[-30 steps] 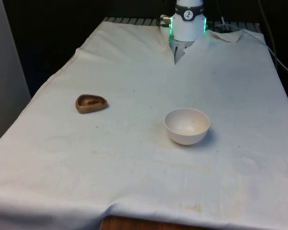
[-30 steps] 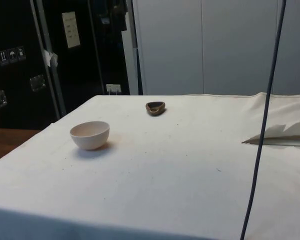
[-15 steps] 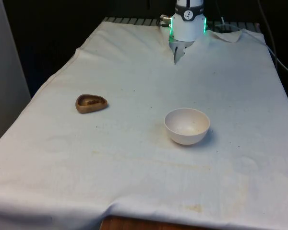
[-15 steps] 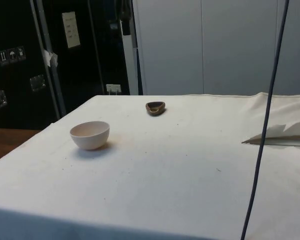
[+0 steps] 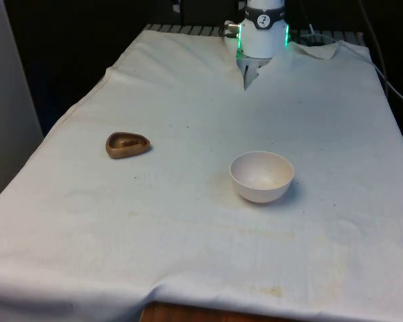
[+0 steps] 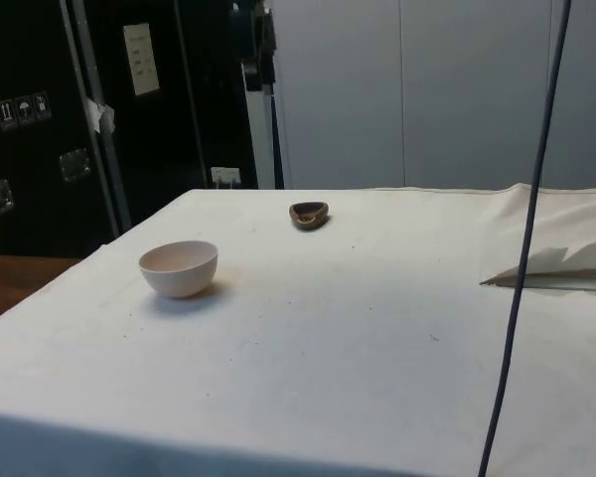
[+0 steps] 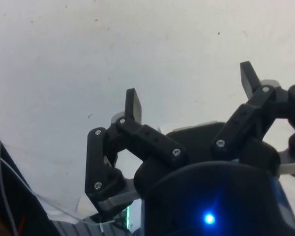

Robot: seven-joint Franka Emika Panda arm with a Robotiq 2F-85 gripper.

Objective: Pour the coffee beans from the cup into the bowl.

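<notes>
White cloth [image 5: 188, 221] covers the whole tabletop, wrinkled near the front edge and faintly stained around the middle. From my seat I see two things on it, well apart from each other.

I find the cup [image 5: 127, 144], a small brown dish of rounded triangular outline, close to the tabletop's edge on the front view's left, about halfway along that edge. It sits upright and flat on the cloth, mouth up, with dark coffee beans [image 5: 128, 142] lying inside. Its long axis runs across the tabletop, and the narrower, pointed end faces the front view's right, toward the middle of the tabletop. In the side view the same cup [image 6: 308, 214] shows near the far edge.

I see the bowl [image 5: 261, 176], white and round, upright nearer the centre of the tabletop, a little toward the front view's right. In the side view the bowl [image 6: 179, 267] stands near the left edge of that picture's tabletop.

I read the hand [image 7: 191, 91] in the wrist view: its two black fingers [image 7: 133, 105] are spread wide apart with nothing between them, held above bare cloth.
</notes>
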